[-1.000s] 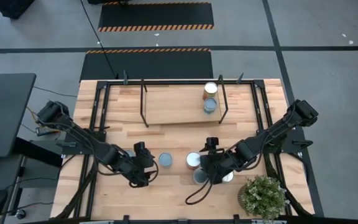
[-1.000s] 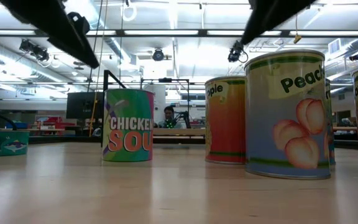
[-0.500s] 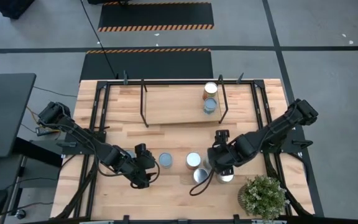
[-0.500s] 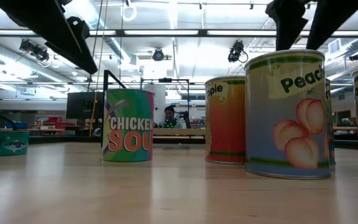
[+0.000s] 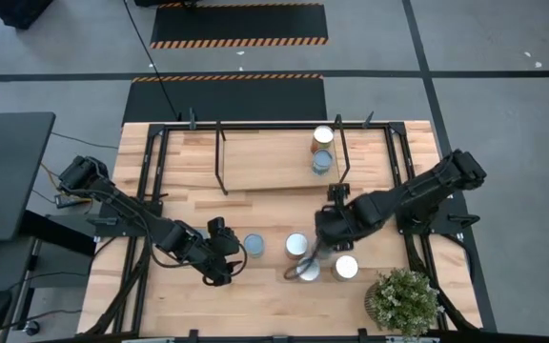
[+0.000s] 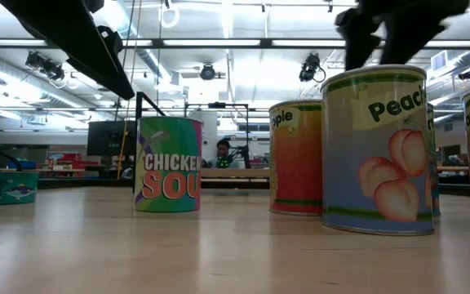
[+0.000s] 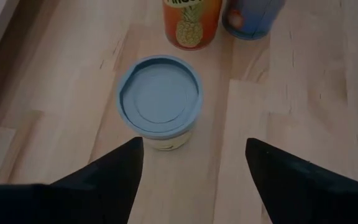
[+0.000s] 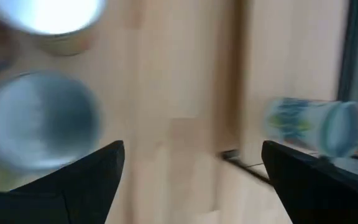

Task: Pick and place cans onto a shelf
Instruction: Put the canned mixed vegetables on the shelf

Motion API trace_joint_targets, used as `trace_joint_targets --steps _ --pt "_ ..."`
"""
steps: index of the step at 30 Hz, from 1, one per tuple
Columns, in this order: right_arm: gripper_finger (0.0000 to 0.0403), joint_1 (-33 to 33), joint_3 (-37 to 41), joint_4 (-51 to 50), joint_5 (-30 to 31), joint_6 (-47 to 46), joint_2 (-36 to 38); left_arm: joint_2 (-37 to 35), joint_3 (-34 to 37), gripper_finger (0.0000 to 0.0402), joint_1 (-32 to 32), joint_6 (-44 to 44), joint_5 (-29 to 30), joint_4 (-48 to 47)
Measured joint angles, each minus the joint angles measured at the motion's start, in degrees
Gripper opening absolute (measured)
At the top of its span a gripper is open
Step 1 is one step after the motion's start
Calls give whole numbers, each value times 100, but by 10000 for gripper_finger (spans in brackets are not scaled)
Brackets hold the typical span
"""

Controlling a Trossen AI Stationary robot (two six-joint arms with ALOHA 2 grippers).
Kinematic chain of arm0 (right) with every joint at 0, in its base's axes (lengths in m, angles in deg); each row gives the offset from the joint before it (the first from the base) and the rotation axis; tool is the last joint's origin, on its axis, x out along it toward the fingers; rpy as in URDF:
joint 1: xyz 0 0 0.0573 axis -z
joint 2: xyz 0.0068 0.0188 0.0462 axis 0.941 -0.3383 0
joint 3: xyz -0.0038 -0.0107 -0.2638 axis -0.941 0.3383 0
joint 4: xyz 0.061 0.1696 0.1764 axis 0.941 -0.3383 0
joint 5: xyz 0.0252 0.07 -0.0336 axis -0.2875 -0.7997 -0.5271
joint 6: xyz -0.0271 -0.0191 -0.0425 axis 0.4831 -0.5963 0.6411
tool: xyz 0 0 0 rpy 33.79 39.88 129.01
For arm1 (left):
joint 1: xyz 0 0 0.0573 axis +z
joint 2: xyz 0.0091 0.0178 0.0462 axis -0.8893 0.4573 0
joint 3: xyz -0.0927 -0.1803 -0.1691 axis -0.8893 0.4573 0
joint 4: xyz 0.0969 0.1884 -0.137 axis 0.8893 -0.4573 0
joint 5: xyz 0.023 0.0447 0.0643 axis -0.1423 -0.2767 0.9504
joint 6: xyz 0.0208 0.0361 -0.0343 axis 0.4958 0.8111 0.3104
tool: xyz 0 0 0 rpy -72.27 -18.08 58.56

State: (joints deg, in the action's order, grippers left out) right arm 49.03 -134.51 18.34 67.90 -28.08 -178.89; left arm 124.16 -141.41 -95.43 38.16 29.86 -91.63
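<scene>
Several cans stand on the near half of the table. A blue-lidded can [image 5: 254, 246] stands in front of my left gripper [image 5: 225, 255], which is open and a little short of it; the left wrist view shows the can [image 7: 159, 99] ahead of the two spread fingers. My right gripper [image 5: 318, 246] is open and empty by a group of four cans: silver-topped [image 5: 296, 245], grey-topped [image 5: 308, 272], white-topped [image 5: 346, 268] and one partly hidden by the gripper. The shelf [image 5: 265, 162] stands at the far middle, with two cans [image 5: 323, 135] [image 5: 322, 160] standing on its right end.
A bushy potted plant [image 5: 403, 300] stands at the near right corner. The shelf's black rod frame [image 5: 219, 157] rises at the far side. The low view shows a flat tuna tin [image 6: 5, 187] left of the chicken soup can [image 6: 168, 165].
My right gripper has drawn back from over the four cans toward the table's far edge and the shelf, and has turned about as it went. The cans stand where they were.
</scene>
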Motion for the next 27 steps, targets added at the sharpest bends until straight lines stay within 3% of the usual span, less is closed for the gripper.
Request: trace_joint_targets --steps 6,13,21,27 --pt "379 660 185 404 1233 679 -43 0 1 288 4 4 -3 4" --pt "378 1449 626 1490 1925 1186 -48 0 2 288 4 1 -2 8" --pt "378 2201 1321 2814 2041 2262 -48 0 4 288 2 -37 -4 9" --pt "377 2476 1471 2933 2164 2446 -48 0 4 288 2 -39 -2 9"
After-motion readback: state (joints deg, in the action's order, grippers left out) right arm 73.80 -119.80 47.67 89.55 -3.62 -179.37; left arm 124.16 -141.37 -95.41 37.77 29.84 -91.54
